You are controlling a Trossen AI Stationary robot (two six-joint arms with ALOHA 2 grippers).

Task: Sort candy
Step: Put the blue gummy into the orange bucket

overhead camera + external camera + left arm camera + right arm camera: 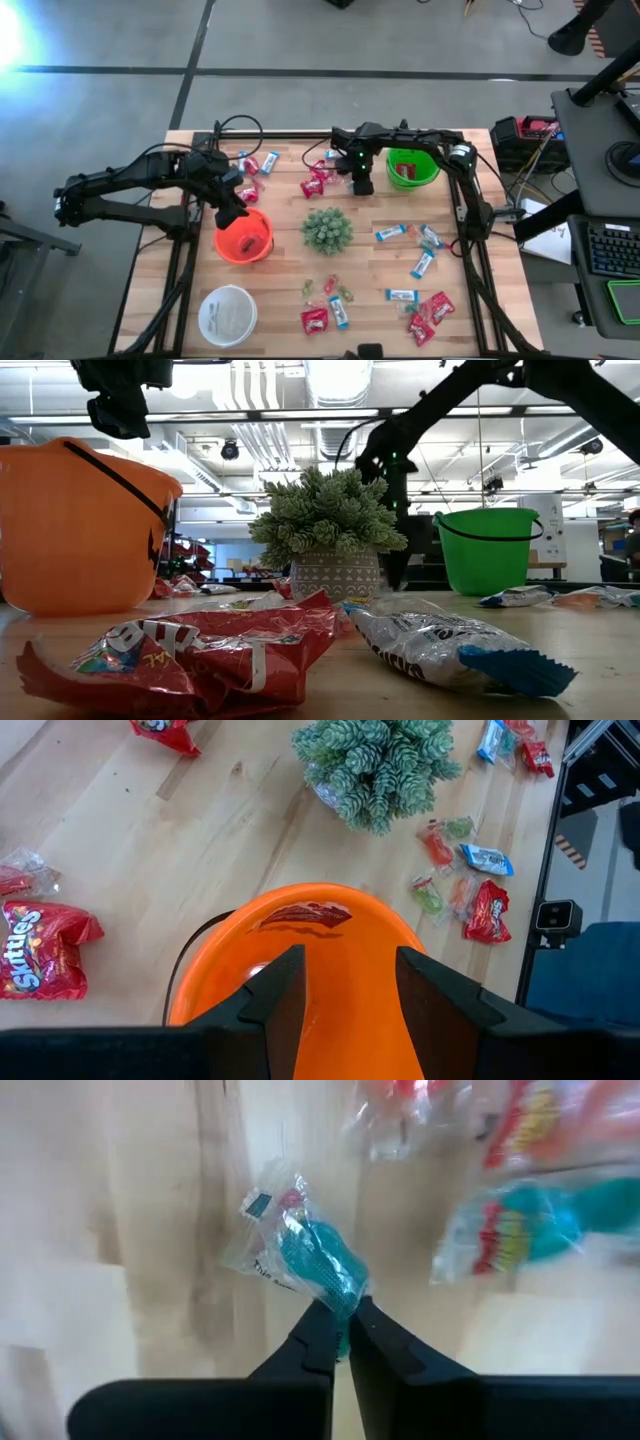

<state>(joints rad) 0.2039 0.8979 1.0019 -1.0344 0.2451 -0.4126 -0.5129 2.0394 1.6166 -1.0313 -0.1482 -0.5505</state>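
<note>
Candy, teal-wrapped pc (318, 1265) pinched in R gripper (345, 1320) jaws, L gripper (345, 985) jaws apart over orange bucket (350, 935)

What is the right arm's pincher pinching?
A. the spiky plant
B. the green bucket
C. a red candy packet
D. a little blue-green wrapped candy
D: in the right wrist view, the right gripper has its jaws shut on the end of a little blue-green wrapped candy just above the wooden table.
</note>
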